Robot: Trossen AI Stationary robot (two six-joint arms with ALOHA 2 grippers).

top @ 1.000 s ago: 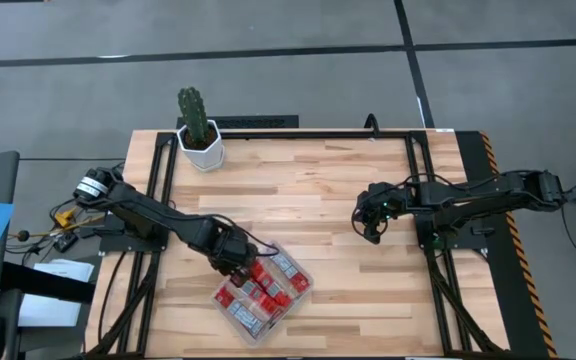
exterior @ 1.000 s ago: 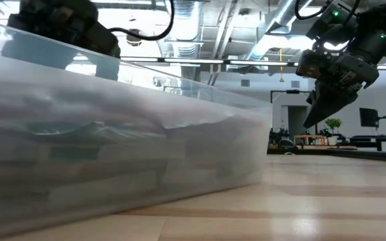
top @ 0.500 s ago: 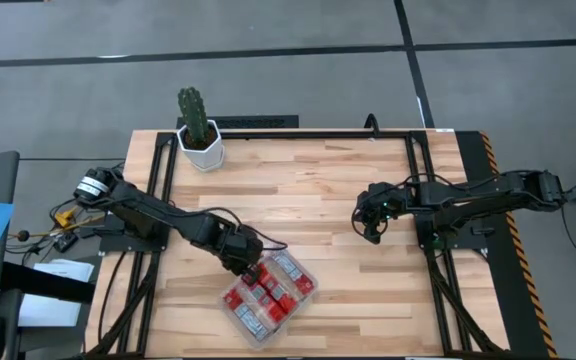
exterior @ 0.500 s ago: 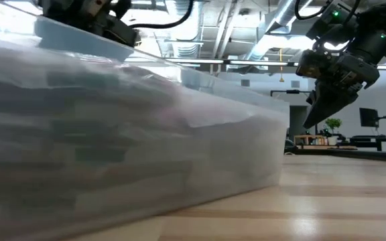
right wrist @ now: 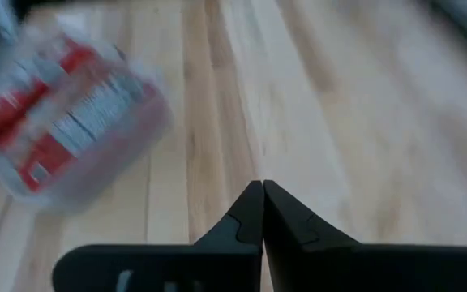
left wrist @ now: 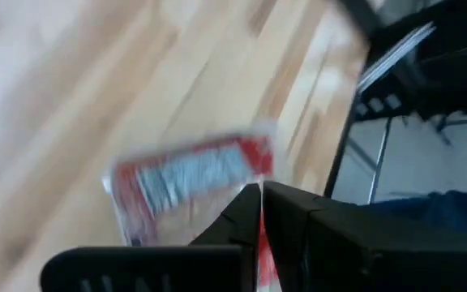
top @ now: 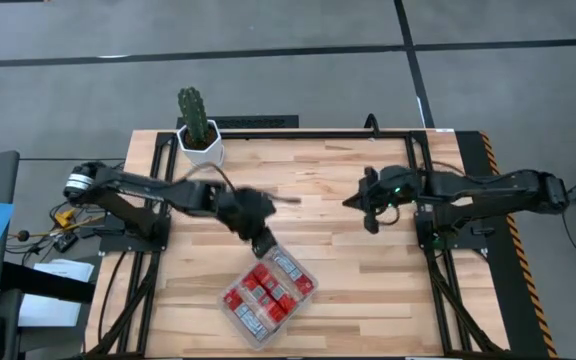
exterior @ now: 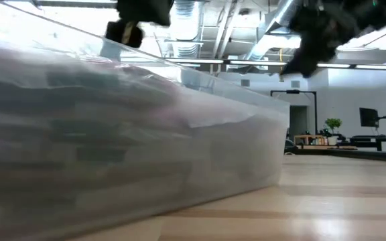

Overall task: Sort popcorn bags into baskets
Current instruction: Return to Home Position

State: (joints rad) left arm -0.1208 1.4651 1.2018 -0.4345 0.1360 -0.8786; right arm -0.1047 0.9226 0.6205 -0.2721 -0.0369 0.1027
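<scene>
Overhead: a clear tray (top: 306,283) packed w/ red popcorn bags (top: 267,291) sits diagonally on the wood desk (top: 318,175), approx. 6 o'clock from desk centre. The left hand (top: 262,239) hovers just beside the tray's 12 o'clock corner, fingers pressed together w/ nothing between them. The right hand (top: 368,208), at 2 o'clock from centre & well apart from the tray, is likewise closed tight & empty; a potted cactus (top: 198,128) stands at the 11 o'clock corner.
</scene>
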